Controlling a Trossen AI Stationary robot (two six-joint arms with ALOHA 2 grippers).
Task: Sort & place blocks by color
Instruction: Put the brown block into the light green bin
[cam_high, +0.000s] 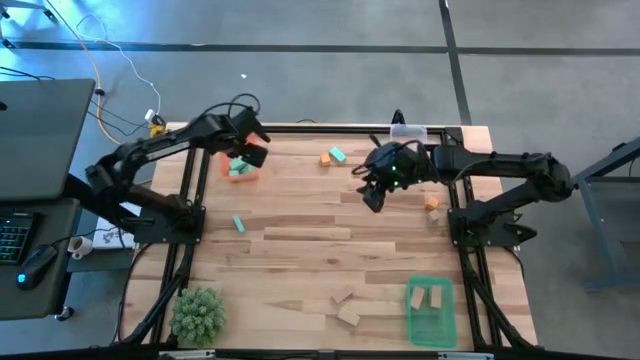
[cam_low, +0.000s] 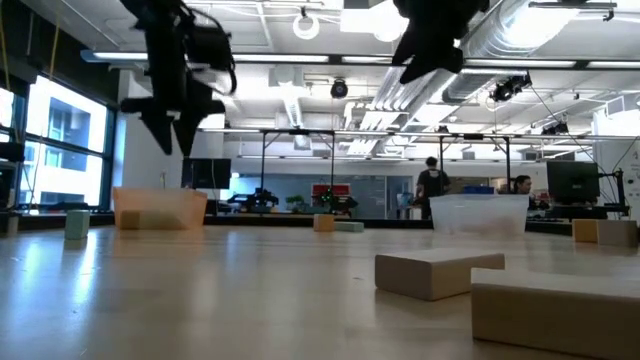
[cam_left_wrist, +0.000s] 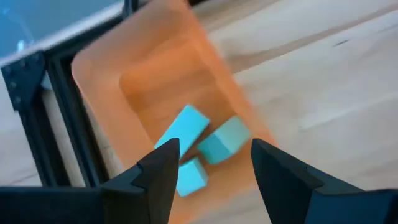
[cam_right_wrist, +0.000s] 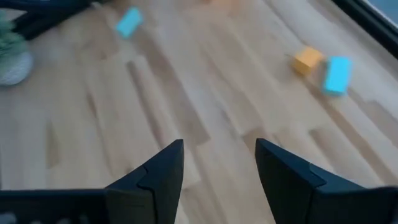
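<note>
My left gripper (cam_left_wrist: 214, 163) is open and empty, hovering above the orange tray (cam_high: 240, 165) at the table's far left, which holds three teal blocks (cam_left_wrist: 205, 146). My right gripper (cam_right_wrist: 219, 163) is open and empty, above the bare table right of centre (cam_high: 373, 197). An orange block (cam_right_wrist: 307, 61) and a teal block (cam_right_wrist: 336, 74) lie side by side near the far edge (cam_high: 332, 156). One teal block (cam_high: 239, 224) lies at mid-left. Orange and tan blocks (cam_high: 432, 207) lie at the right. Two tan blocks (cam_high: 346, 307) lie near the front.
A green tray (cam_high: 430, 310) with two tan blocks stands at the front right. A clear tray (cam_high: 408, 132) stands at the far edge. A spiky green plant (cam_high: 197, 313) stands at the front left. The black frame rails (cam_high: 190, 200) run along the table's sides.
</note>
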